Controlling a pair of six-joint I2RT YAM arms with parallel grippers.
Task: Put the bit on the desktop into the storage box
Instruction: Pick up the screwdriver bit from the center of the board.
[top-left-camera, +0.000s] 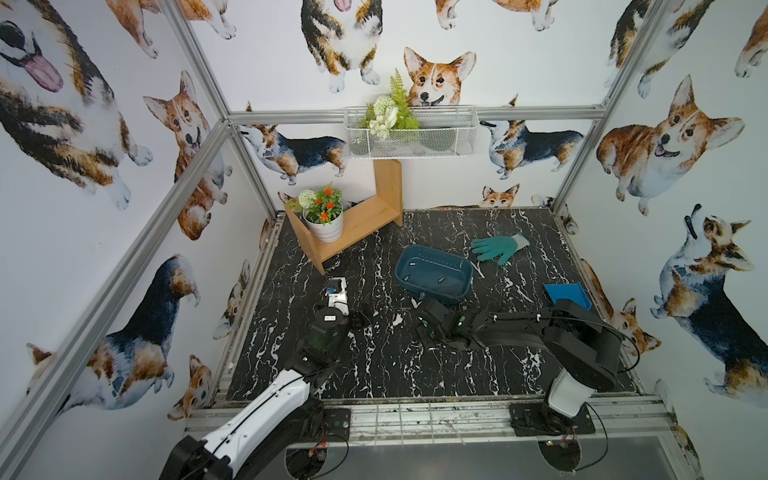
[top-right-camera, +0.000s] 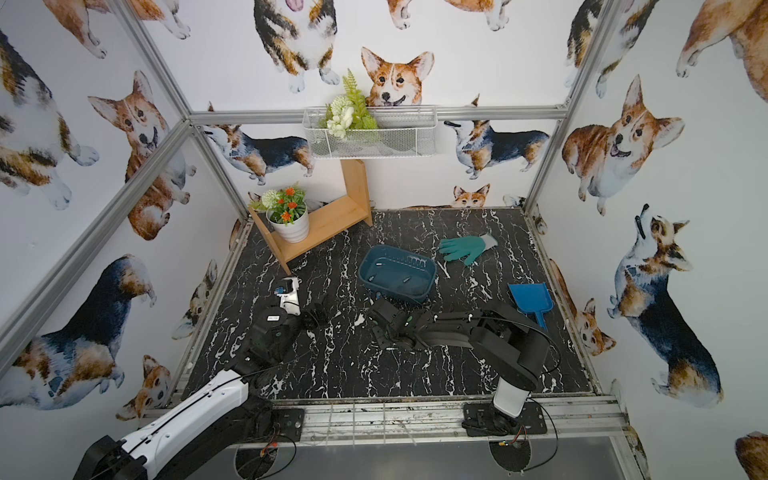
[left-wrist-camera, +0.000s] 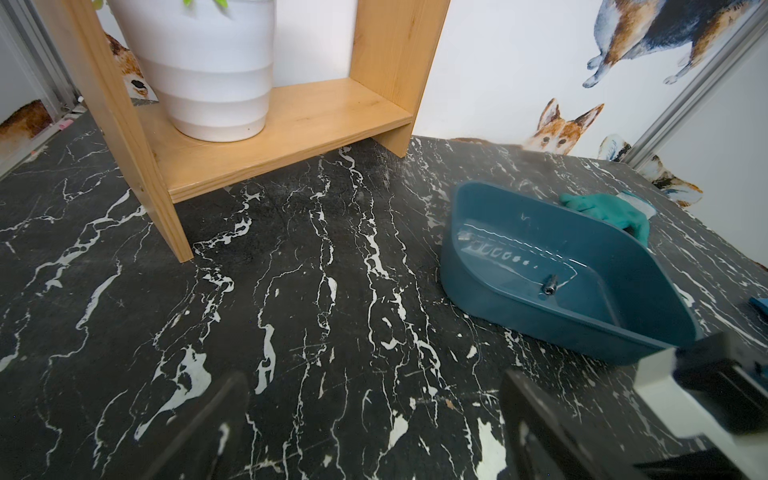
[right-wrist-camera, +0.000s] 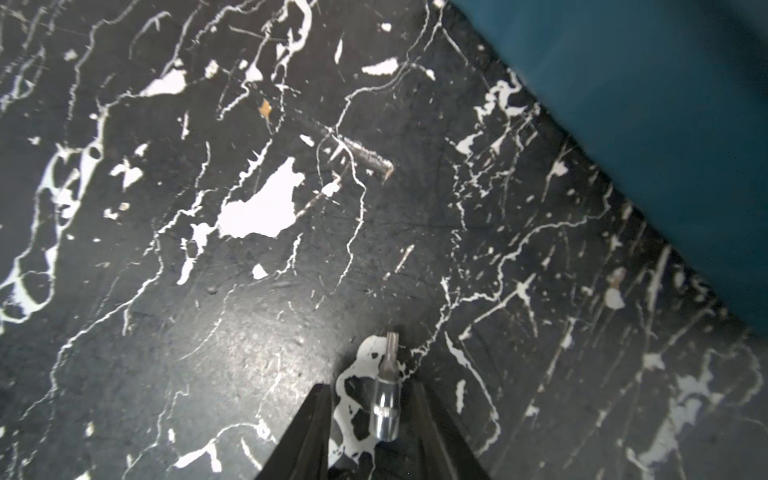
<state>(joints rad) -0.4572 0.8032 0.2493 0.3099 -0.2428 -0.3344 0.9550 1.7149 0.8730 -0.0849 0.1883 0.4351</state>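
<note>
Bit (right-wrist-camera: 386, 395) flat on desktop (right-wrist-camera: 166, 332), near storage box (right-wrist-camera: 644, 104), straddled by right gripper (right-wrist-camera: 369, 386): jaws narrow, gap showing, not clamped. Close on thick shank, centred; lift straight. Right arm (top-left-camera: 511, 328) stretched low, wrist pitched down. Left gripper (left-wrist-camera: 374, 415) wide, empty.

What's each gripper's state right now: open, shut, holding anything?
Left gripper: open, empty.
Right gripper: open, jaws straddling the chrome socket bit lying on the desktop, not yet clamped.
</note>
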